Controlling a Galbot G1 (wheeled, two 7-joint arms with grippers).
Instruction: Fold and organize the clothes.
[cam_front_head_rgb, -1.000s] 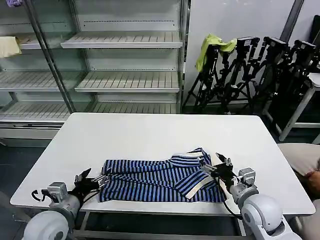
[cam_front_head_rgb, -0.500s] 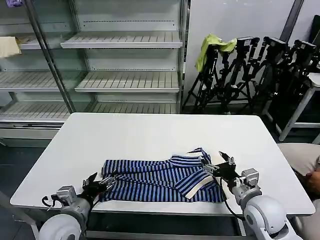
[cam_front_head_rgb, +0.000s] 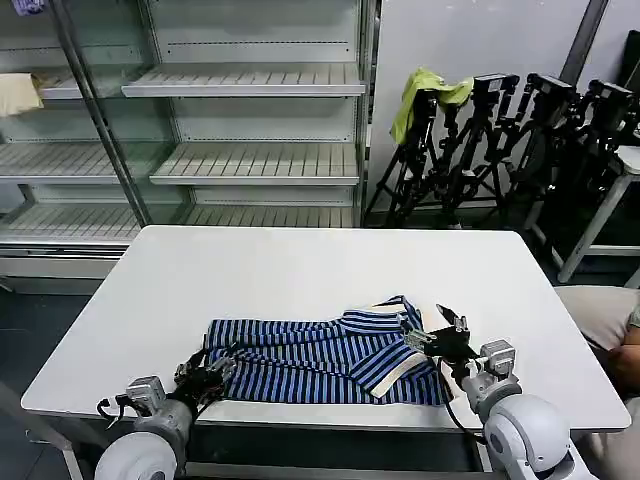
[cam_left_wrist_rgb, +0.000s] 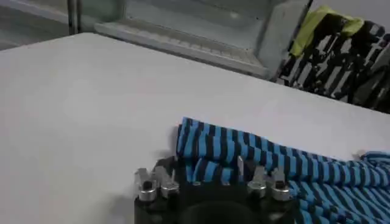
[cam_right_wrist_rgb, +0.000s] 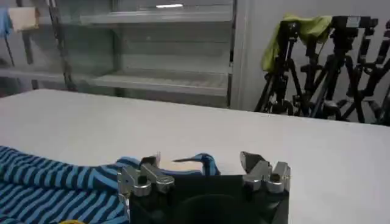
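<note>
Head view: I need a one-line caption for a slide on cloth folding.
Both grippers, left and right, open at opposite ends of the striped shirt on a white table.

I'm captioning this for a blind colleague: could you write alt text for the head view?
A blue and navy striped shirt lies crumpled near the front edge of a white table, with the left pincer at its left end and the right pincer open at its right end by the cream trim. Metal shelves and tripods stand behind.

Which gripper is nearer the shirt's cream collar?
Right. The right gripper is open beside the collar end of the shirt; the left gripper is at the opposite end.
</note>
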